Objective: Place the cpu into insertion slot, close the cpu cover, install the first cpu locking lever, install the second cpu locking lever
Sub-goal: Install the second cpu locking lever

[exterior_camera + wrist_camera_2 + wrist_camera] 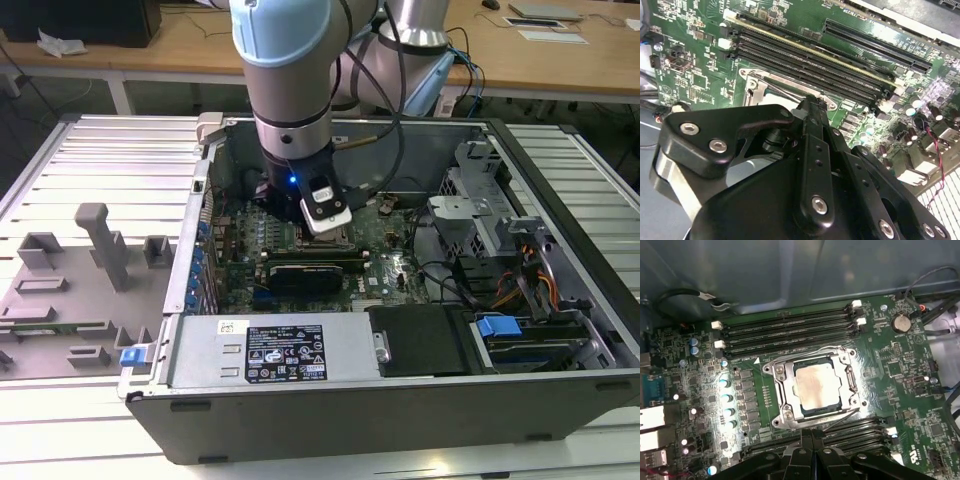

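The cpu (817, 386), a pale metal square, lies flat in the insertion slot (799, 414) on the green motherboard. The cpu cover (781, 390), a silver frame plate, lies down around it with the chip showing through its window. Thin wire levers (840, 419) run along the socket's edges; whether they are latched I cannot tell. My gripper (812, 434) hovers just off one side of the socket, its black fingers pressed together with nothing between them. In the second wrist view the gripper (809, 102) points down at the cover's corner (757, 85). The arm (290, 90) stands over the open computer case.
Long black memory slots (790, 330) flank the socket on two sides. A grey power supply box (270, 350) fills the case's near side, with drive bays and cables (500, 280) at the exterior view's right. Grey fixtures (90, 260) stand on the table at the left.
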